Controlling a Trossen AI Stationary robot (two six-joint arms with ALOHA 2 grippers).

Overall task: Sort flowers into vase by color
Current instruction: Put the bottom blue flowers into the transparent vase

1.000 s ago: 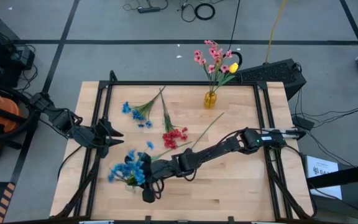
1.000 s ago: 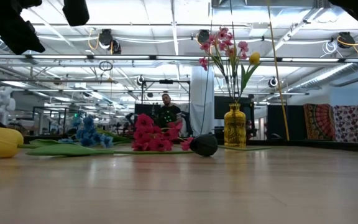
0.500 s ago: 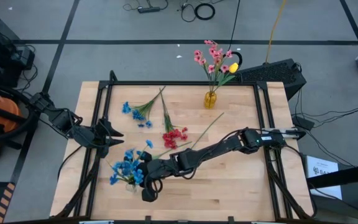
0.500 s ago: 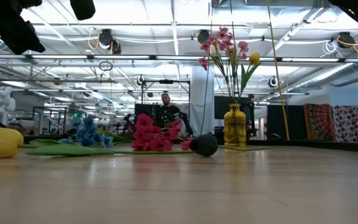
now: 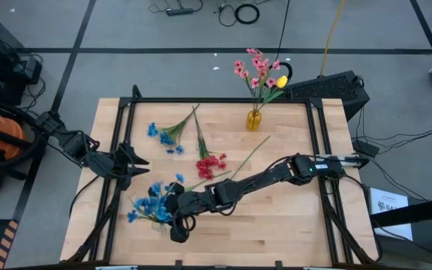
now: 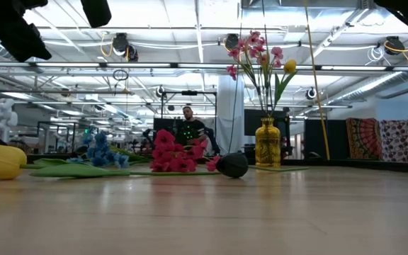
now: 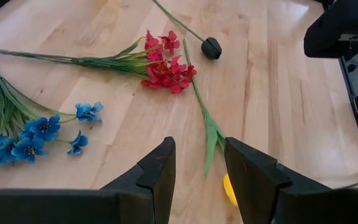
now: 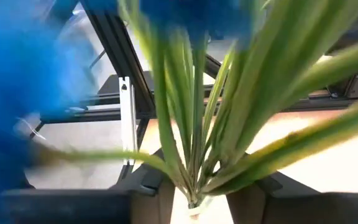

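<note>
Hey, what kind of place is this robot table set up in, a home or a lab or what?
Most likely a large lab or workshop hall, not a home. The low view shows an open ceiling with pipes and lamps, other rigs and a person far behind the table, and cables lie on the floor.

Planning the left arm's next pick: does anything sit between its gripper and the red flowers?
Nothing visible does. From the left gripper, bare table runs to the red flowers; a loose green stem lies just beside that path.
</note>
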